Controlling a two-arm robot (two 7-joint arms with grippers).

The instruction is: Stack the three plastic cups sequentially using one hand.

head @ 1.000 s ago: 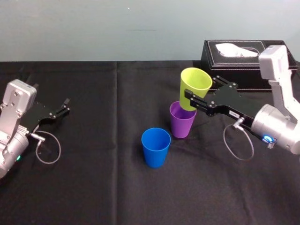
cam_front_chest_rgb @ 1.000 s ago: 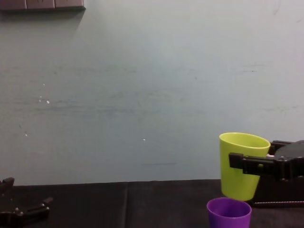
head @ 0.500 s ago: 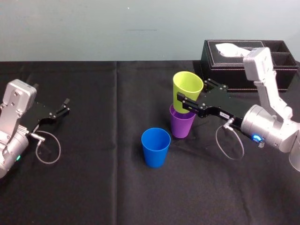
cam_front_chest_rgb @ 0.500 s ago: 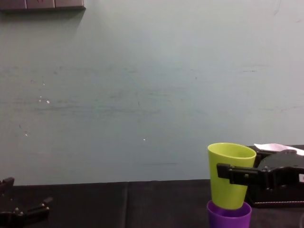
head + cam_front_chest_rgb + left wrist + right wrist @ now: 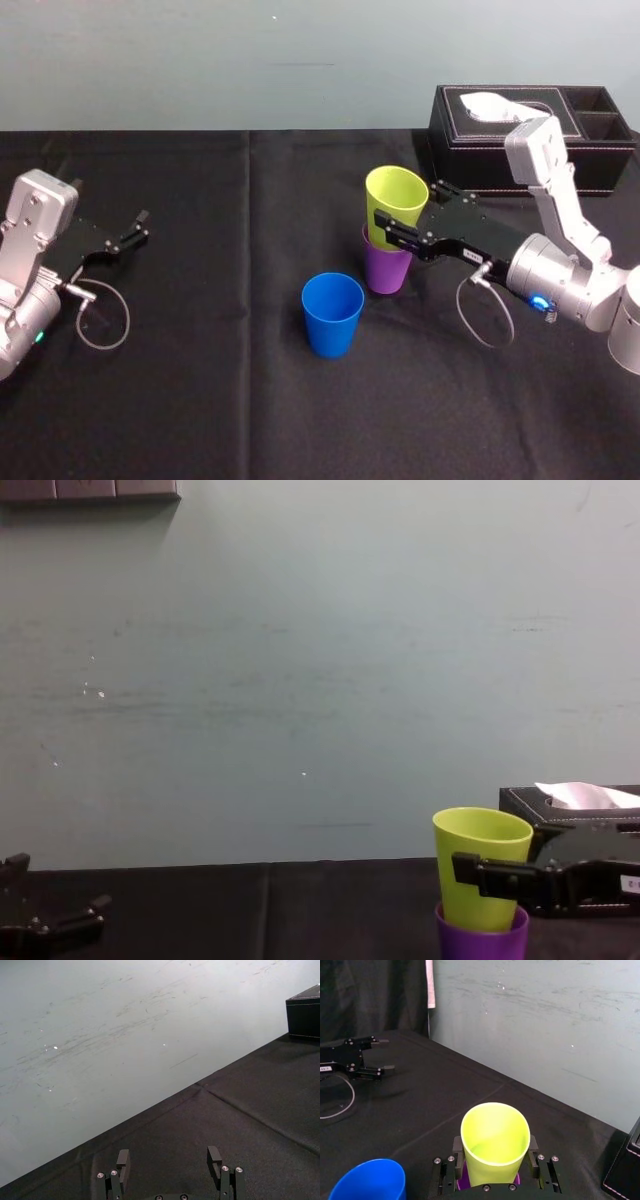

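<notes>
Black cloth (image 5: 200, 400) covers the table. Far left: left gripper (image 5: 142, 226) parked low over the cloth, fingers spread apart, holding nothing. Centre: blue cup (image 5: 332, 313) upright, mouth up, standing alone, nearer the robot than the other two cups and to their left, close but not touching. Right of it: purple cup (image 5: 385, 272) upright on the cloth, with the lime cup (image 5: 390, 195) seated partway inside it, a band of purple rim showing below. Right gripper (image 5: 405, 207) reaches in from the right, level, one finger pressed against each side of the lime cup at mid-height. Far right, at the back: tissue box (image 5: 530, 140), behind the right arm, well apart from the cups.
</notes>
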